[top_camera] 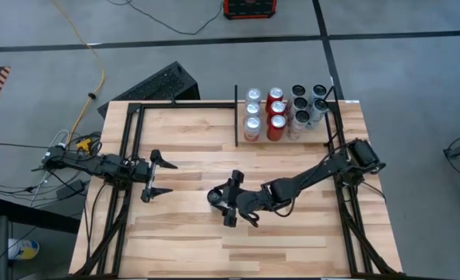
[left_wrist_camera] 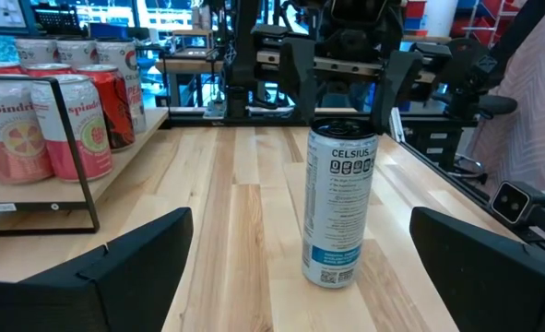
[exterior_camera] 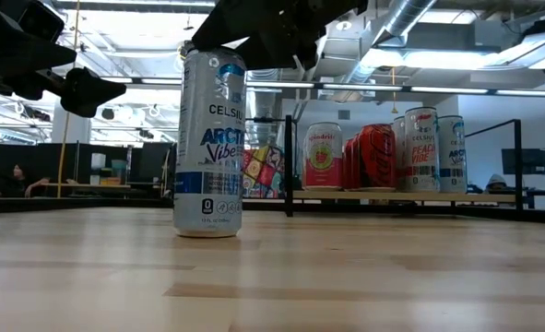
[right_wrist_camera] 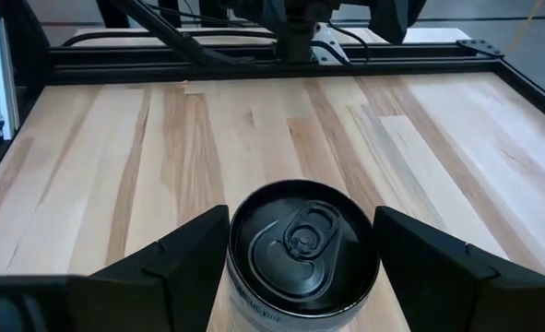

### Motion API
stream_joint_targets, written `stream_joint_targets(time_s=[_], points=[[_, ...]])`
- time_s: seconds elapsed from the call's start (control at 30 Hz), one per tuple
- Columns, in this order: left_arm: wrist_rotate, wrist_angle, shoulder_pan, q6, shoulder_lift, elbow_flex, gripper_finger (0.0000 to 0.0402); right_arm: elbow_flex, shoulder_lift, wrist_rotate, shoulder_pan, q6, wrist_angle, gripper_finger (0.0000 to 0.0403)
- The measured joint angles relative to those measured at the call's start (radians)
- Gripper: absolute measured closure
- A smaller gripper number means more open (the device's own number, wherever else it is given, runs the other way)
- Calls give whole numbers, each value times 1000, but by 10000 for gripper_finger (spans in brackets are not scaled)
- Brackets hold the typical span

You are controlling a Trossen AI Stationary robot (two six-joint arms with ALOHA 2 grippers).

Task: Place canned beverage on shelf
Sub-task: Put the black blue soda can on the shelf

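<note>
Silver can (exterior_camera: pixel 209 138) upright mid-table; shelf (top_camera: pixel 286 138) cans (top_camera: pixel 284 113) well apart.

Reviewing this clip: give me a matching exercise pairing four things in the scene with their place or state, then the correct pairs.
Things:
1. Celsius can
2. right end effector
3. left end effector
4. shelf

Place or state:
A. open, on the table's left side, gripping nothing
B. holds rows of cans at the table's far end
C. stands upright alone on the table's middle
D. fingers either side of the lone can's top

Pairs: 1-C, 2-D, 3-A, 4-B
</note>
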Motion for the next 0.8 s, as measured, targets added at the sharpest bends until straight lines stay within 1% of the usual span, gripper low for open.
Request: stream_joint_targets(time_s=[0.17, 0.3, 0.43, 0.57, 0.67, 0.8], points=[[0, 0, 0, 0, 0, 0, 10, 0, 0, 0, 0, -5, 11, 106], [0, 0, 0, 0, 0, 0, 10, 0, 1, -6, 7, -63, 82, 106], [0, 0, 0, 0, 0, 0, 10, 41, 1, -3, 17, -105, 83, 106], [0, 0, 0, 0, 0, 0, 10, 64, 1, -4, 23, -114, 58, 104], [0, 0, 0, 0, 0, 0, 10, 88, 1, 0, 26, -111, 13, 87], [0, 0, 0, 0, 0, 0, 10, 128, 0, 7, 26, -110, -50, 46]])
